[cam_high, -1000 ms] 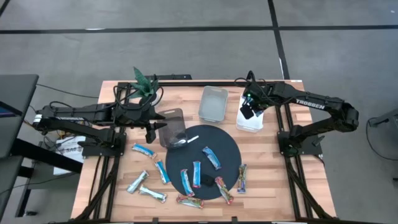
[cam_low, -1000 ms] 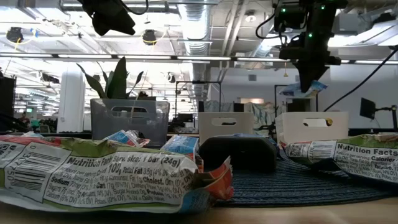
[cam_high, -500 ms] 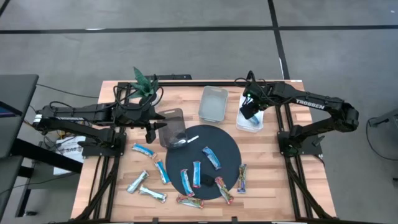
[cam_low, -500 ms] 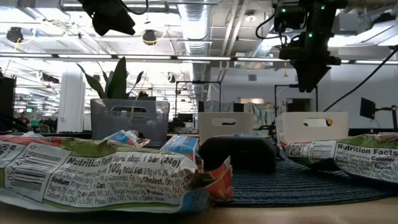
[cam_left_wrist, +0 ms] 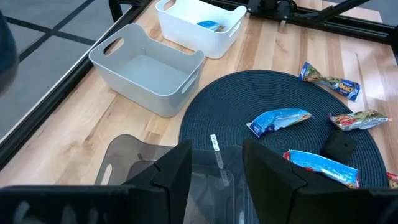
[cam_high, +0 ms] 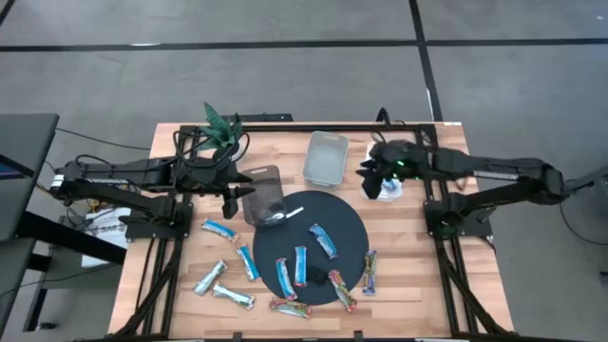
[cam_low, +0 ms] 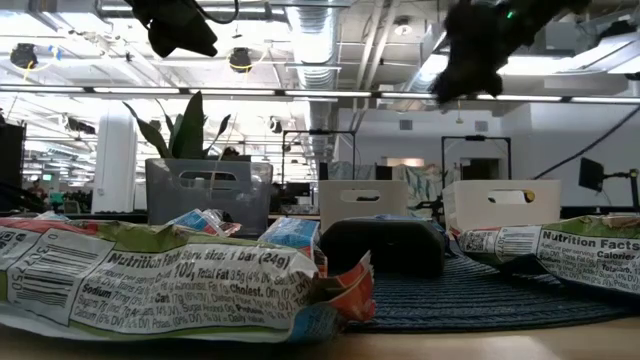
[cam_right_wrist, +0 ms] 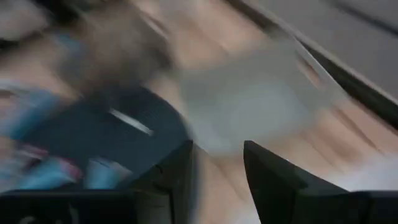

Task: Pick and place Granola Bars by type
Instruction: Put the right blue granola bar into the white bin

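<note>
Several granola bars lie loose: blue ones (cam_high: 323, 240) on the round dark mat (cam_high: 347, 237), silvery ones (cam_high: 209, 277) on the wood near the table's left front, multicoloured ones (cam_high: 290, 308) along the mat's near rim. One bar (cam_left_wrist: 211, 25) lies inside the white bin (cam_high: 385, 185). My right gripper (cam_high: 366, 176) hangs open at that bin's left side, nothing between its fingers (cam_right_wrist: 217, 165). My left gripper (cam_high: 231, 199) waits open over the smoky clear bin (cam_high: 263, 195), also empty (cam_left_wrist: 216, 165).
A grey bin (cam_high: 325, 158) stands at the back between the smoky bin and the white bin. A potted plant (cam_high: 220, 123) is at the far left. A small black block (cam_high: 334, 277) and a white stick (cam_high: 290, 211) lie on the mat.
My right gripper stood over the white bin pointing down, shut on a light blue bar. It opened and the bar dropped away into the bin. The gripper then swung toward the table's left and tipped up from pointing down to a slant.
</note>
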Robot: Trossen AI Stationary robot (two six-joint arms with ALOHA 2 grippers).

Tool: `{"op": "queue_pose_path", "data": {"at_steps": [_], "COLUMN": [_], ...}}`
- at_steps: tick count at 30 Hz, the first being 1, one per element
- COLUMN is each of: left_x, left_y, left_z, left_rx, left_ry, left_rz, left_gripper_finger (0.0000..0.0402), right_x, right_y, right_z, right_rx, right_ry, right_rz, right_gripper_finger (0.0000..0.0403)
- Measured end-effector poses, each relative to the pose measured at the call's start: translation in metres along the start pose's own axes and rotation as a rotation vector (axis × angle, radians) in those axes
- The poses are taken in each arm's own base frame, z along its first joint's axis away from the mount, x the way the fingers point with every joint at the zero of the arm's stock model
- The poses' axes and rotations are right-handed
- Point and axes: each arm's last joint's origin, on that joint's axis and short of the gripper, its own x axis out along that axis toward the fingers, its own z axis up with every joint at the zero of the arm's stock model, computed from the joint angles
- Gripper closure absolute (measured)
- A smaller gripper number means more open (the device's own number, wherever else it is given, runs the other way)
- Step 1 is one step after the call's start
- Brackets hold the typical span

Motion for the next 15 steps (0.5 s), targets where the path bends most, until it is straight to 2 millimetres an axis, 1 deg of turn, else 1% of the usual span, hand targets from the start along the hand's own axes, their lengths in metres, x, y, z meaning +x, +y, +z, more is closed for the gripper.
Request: {"op": "queue_pose_path", "data": {"at_steps": [3,6,10,15], "left_x": [0.0,0.0,0.0,0.0], "left_y": [0.0,0.0,0.0,0.0], "left_z": [0.0,0.0,0.0,0.0], "left_rx": [0.004,0.004,0.006,0.004], "left_ry": [0.0,0.0,0.0,-0.001], "left_rz": [0.0,0.0,0.0,0.0], "left_gripper_finger": [0.0267,0.0267,0.0267,0.0267], "right_x": [-0.012,-0.023,-0.037,-0.042], "right_y": [0.006,0.007,0.008,0.007], "right_z": [-0.01,-0.023,-0.037,-0.062], "right_rx": [-0.005,0.047,0.075,0.079], "right_ry": [-0.161,-0.283,-0.492,-0.677], "right_rz": [0.201,0.356,0.512,0.636], "right_gripper_finger": [0.0274,0.0275,0.0275,0.0276]}}
